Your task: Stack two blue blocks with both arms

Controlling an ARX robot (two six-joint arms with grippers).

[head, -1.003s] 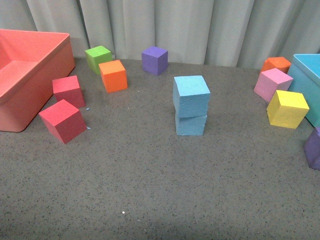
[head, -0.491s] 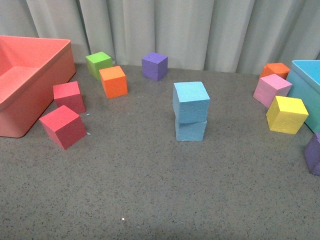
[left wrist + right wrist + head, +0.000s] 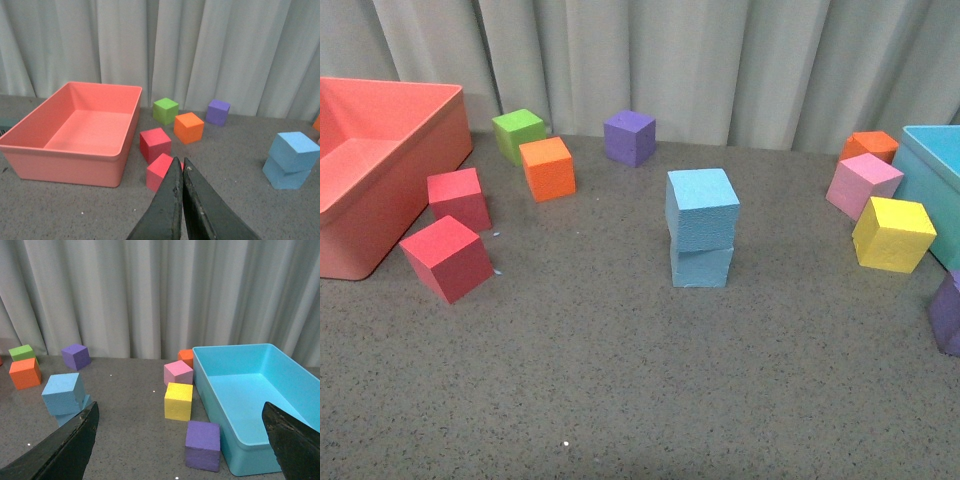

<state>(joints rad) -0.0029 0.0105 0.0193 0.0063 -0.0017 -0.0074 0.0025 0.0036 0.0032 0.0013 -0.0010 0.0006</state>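
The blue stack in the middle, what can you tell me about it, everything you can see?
It is two light sky-blue cubes with a grainy, matte, foam-like surface, one on the other. The upper blue block sits on the lower blue block, twisted a little out of line so its edges overhang. The stack stands upright on the speckled grey table, apart from the other coloured cubes. Neither claw touches it: the left claw is shut and empty, the right claw wide open.

Upper blue block (image 3: 702,207) stacked on lower blue block (image 3: 701,266), slightly askew. Purple cube (image 3: 629,137) at eleven o'clock.
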